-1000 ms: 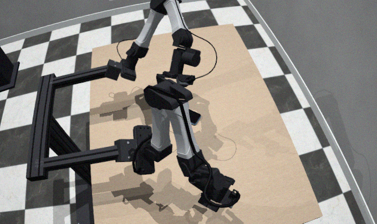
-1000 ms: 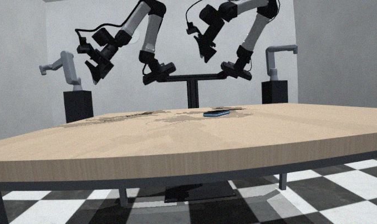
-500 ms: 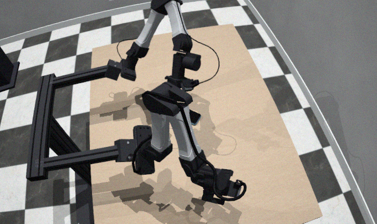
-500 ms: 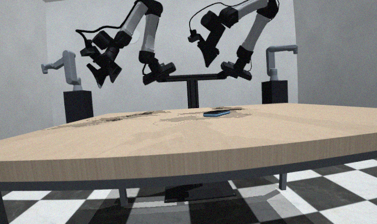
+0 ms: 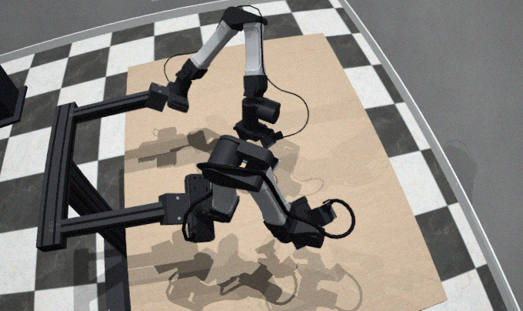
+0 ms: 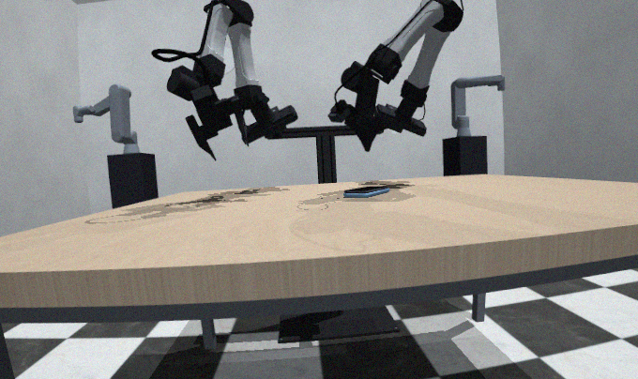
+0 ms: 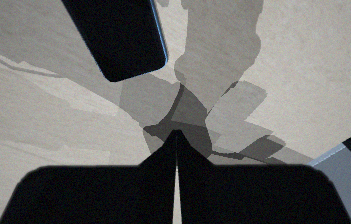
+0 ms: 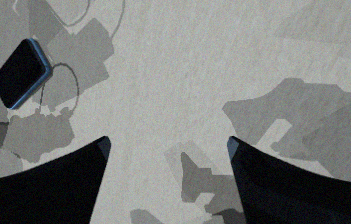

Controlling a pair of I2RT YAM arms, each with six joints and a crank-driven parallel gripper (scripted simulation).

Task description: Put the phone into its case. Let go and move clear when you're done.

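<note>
Hanging over the counter (image 5: pixel 371 154) (image 6: pixel 311 282) (image 7: pixel 301 75) (image 8: pixel 176 75), left pincer (image 5: pixel 269 143) (image 6: pixel 367 148) (image 7: pixel 177 133) is together, empty; right pincer (image 5: pixel 309 242) (image 6: pixel 230 151) (image 8: pixel 169 138) is apart; the case (image 5: pixel 276 164) (image 6: pixel 366 194) (image 7: pixel 159 30) (image 8: pixel 43 60) seems to hold the phone (image 6: pixel 364 189) (image 7: pixel 126 40) (image 8: pixel 20 72), so maybe press it snug, then move away

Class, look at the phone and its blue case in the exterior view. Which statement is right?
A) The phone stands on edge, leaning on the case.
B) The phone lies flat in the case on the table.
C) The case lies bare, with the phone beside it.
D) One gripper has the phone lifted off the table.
B: the dark phone lies flat with the blue case showing along its edge, on the tabletop.
</note>
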